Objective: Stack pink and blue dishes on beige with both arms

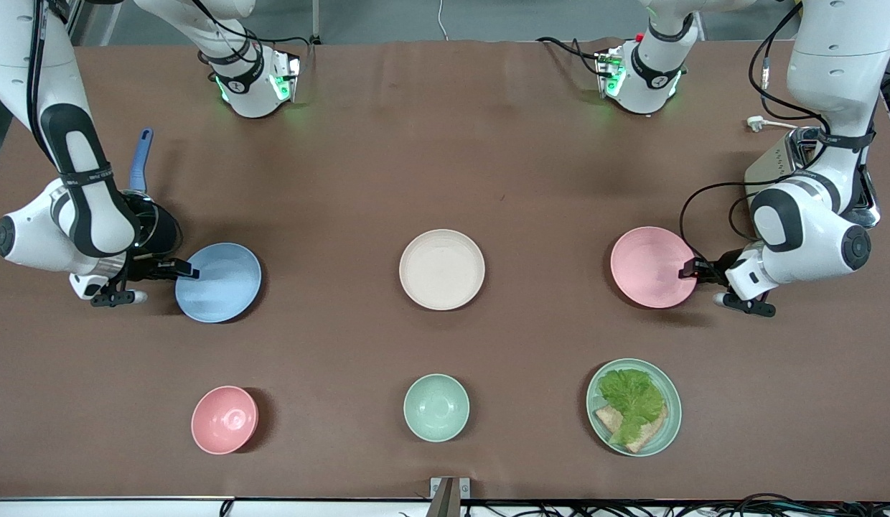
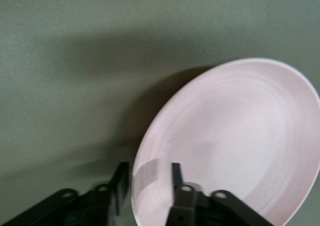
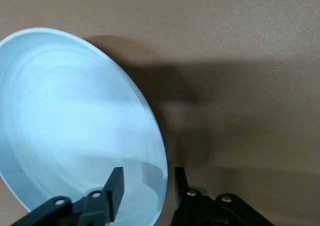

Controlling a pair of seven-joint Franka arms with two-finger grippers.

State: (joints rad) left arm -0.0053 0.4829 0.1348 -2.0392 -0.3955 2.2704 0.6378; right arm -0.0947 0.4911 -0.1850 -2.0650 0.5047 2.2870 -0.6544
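Observation:
The pale pink plate (image 1: 652,266) lies toward the left arm's end of the table. My left gripper (image 1: 692,271) is closing on its rim, one finger over the inside and one outside (image 2: 150,181). A wide shadow shows under the pink plate (image 2: 235,146), which lies flat on the cloth. The light blue plate (image 1: 219,281) lies toward the right arm's end. My right gripper (image 1: 186,271) is closing on that plate's rim the same way (image 3: 146,186), and a broad shadow spreads beside the blue plate (image 3: 70,121). The cream plate (image 1: 442,269) sits between them, with nothing on it.
Nearer the front camera stand a small deep pink bowl (image 1: 225,419), a mint-green bowl (image 1: 436,407) and a mint-green plate (image 1: 667,431) with lettuce and bread. A blue-handled pan (image 1: 141,161) lies by the right arm. A metal appliance (image 1: 782,158) stands by the left arm.

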